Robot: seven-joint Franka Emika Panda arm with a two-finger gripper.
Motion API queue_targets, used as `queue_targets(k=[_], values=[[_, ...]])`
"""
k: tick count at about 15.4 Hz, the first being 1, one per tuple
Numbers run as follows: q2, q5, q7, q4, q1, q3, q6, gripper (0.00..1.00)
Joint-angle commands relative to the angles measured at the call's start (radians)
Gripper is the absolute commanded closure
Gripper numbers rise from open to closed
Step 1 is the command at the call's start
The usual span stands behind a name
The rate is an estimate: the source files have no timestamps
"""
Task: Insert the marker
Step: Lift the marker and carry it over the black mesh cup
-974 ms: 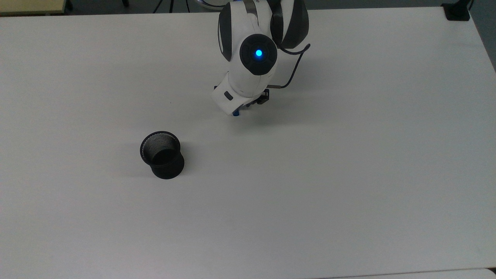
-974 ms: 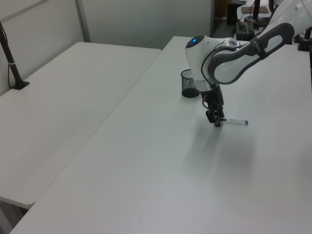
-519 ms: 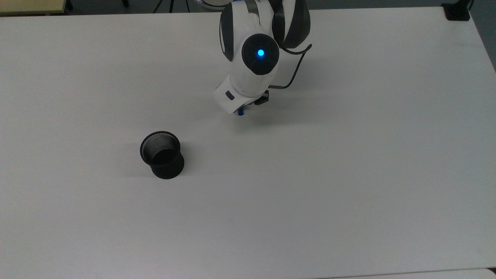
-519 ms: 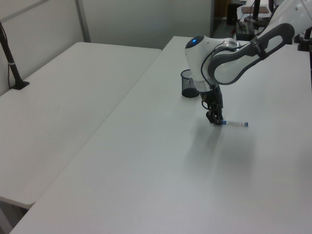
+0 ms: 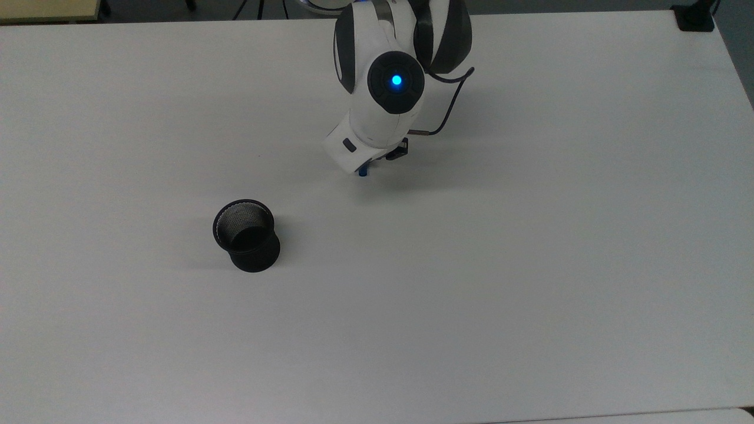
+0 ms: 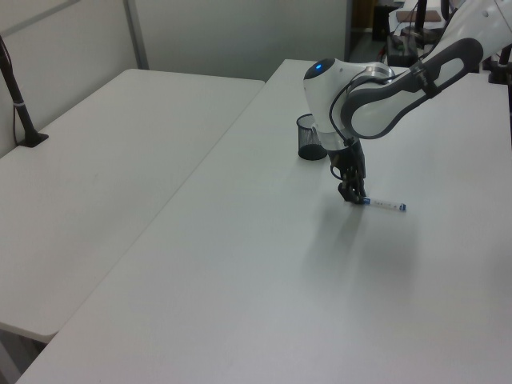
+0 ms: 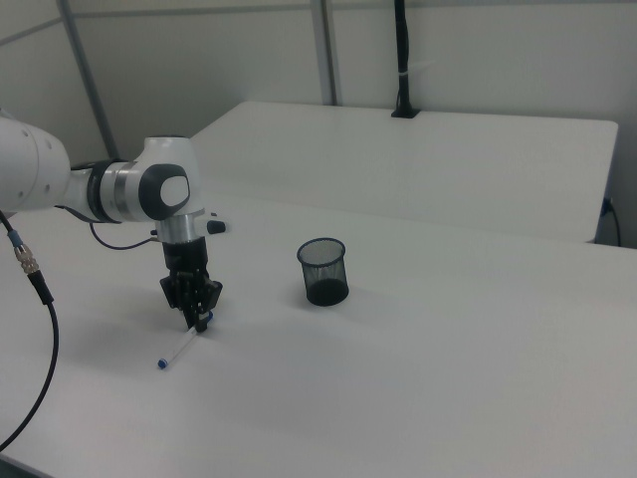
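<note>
A broad white table lies mostly bare, with wide open surface toward the top view's right and bottom edges. The black mesh cup stands upright, well apart from the arm. The gripper pinches the capped end of the marker, whose far tip rests low near the table.

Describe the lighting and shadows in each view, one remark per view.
Top view: soft even light, a faint shadow on the table beside the arm and a blue light glowing on it. Left view: a diffuse shadow under the tool, near the marker. Right view: a weak shadow around the mesh cup; no harsh glare.
</note>
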Motion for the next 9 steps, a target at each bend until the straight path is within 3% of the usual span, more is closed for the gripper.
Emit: queue_targets(k=[1, 9], values=[[-0.018, -0.012, 0.015, 0.034, 0.0, -0.002, 0.012, 0.95], [-0.131, 0.0, -0.004, 0.146, -0.077, -0.036, 0.096, 0.94]])
